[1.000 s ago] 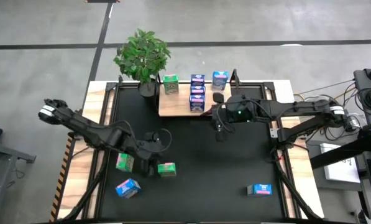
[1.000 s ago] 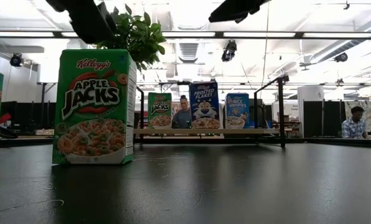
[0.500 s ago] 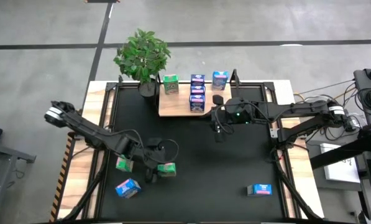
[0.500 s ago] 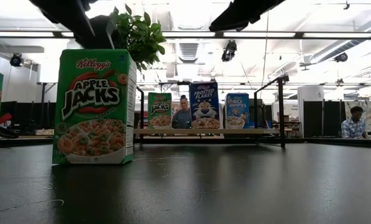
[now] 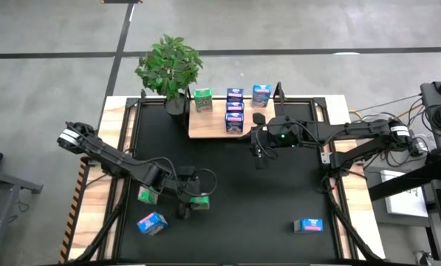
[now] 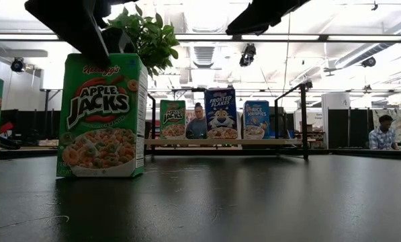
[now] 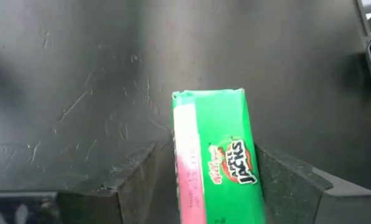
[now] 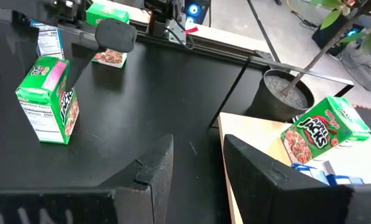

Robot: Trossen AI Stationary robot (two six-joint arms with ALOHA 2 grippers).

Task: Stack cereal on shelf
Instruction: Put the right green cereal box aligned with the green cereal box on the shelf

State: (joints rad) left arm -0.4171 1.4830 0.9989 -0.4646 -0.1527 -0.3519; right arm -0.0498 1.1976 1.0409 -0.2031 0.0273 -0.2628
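Observation:
A green cereal carton (image 5: 199, 201) stands upright on its base on the black mat. My left gripper (image 5: 193, 205) is open above it. In the left wrist view, one finger (image 7: 135, 180) stands on each side of the carton's top (image 7: 213, 155), with a gap showing on one side. My right gripper (image 8: 194, 168) is open and holds nothing; it hovers beside the light-wood shelf (image 5: 205, 127). A green carton (image 5: 202, 99) and several blue ones (image 5: 235, 111) stand on the shelf. Another green carton (image 5: 148, 195) and two blue ones (image 5: 152, 223) (image 5: 308, 225) rest on the mat.
A potted plant (image 5: 170, 68) stands at the shelf's far left corner. Black frame bars (image 5: 124, 148) run along the mat's sides. People sit in the room beyond the table (image 6: 385, 134). Bare mat (image 5: 264, 207) lies between the two arms.
My left gripper has moved toward the table's near edge and right, and come down over the upright green carton, so that its fingers now straddle the carton's top. The carton has kept its place.

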